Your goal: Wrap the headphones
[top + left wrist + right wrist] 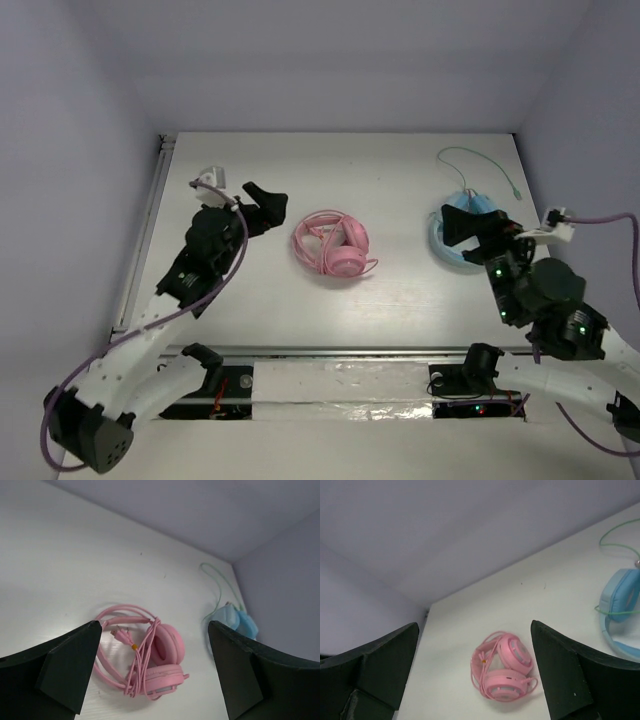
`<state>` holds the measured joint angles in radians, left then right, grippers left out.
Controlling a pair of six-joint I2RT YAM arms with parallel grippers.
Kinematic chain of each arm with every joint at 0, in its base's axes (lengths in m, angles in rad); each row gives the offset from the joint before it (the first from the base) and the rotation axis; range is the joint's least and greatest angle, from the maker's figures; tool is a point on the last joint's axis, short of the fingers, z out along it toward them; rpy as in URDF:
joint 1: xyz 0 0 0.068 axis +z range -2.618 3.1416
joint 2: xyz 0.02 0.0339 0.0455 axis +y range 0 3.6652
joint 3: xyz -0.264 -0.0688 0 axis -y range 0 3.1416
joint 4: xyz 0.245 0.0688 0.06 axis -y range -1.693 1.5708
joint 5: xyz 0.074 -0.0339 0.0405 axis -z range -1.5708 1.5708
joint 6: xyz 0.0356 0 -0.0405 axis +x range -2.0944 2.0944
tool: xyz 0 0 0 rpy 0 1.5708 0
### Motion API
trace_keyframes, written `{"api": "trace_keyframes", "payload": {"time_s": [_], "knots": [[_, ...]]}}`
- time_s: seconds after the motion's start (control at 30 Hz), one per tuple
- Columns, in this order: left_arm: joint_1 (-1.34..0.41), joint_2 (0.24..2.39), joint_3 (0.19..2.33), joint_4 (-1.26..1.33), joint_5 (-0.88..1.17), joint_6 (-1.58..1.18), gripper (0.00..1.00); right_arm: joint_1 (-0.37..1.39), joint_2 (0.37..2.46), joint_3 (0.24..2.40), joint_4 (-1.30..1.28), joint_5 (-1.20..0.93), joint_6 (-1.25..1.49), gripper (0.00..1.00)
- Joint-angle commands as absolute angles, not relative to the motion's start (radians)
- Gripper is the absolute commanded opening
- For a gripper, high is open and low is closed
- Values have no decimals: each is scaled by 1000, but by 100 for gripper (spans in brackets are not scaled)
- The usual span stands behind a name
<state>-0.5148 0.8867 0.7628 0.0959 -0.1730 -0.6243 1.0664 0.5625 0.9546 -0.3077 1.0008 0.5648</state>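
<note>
The pink headphones point(334, 246) lie flat at the middle of the table, ear cups together, with the pink cable wound in several loops across the headband. They also show in the left wrist view point(150, 655) and the right wrist view point(506, 672). My left gripper point(265, 207) is open and empty, left of the headphones and apart from them. My right gripper point(470, 228) is open and empty, to their right, over the blue headphones' edge.
Light blue headphones point(462, 232) with a thin green cable point(480, 160) lie at the right back. They also show in the left wrist view point(235, 621) and the right wrist view point(620, 610). Grey walls enclose the table at the back and sides.
</note>
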Motion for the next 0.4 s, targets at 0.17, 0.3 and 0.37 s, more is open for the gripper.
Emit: {"api": "trace_keyframes", "payload": {"time_s": [0.17,0.3,0.37], "knots": [[-508,640,893,-123,-247,-502,91,1060,463,1046,-333,1051,454,100],[-508,577,835,-57,-209,-469,92,1060,504,1031,-365,1011,495,100],[-508,572,822,-60,-210,-474,93,1060,531,1042,-380,996,509,100]]}}
